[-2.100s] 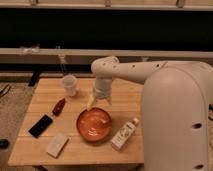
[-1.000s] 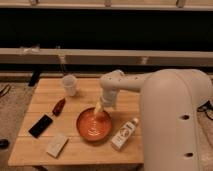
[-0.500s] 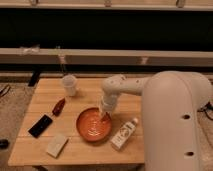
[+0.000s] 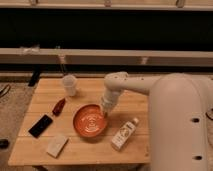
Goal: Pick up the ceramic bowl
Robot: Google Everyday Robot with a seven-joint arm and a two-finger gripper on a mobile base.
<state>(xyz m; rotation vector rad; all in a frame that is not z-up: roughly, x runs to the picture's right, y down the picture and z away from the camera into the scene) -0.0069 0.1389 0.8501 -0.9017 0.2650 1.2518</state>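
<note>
A translucent plastic cup (image 4: 69,85) stands near the wooden desk's (image 4: 45,152) far left corner. A small red bottle (image 4: 58,106) lies toward the left edge, a black phone (image 4: 41,125) nearer the front-left. A pale block (image 4: 57,145) sits by the front edge; a white bottle (image 4: 124,134) lies front-right.

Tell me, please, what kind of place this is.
Probably an office or lab corner set up for robot tests. A small wooden table holds mixed items: a bowl, a cup, a phone, a bottle. A long ledge runs behind. The hand is at the bowl's rim.
</note>
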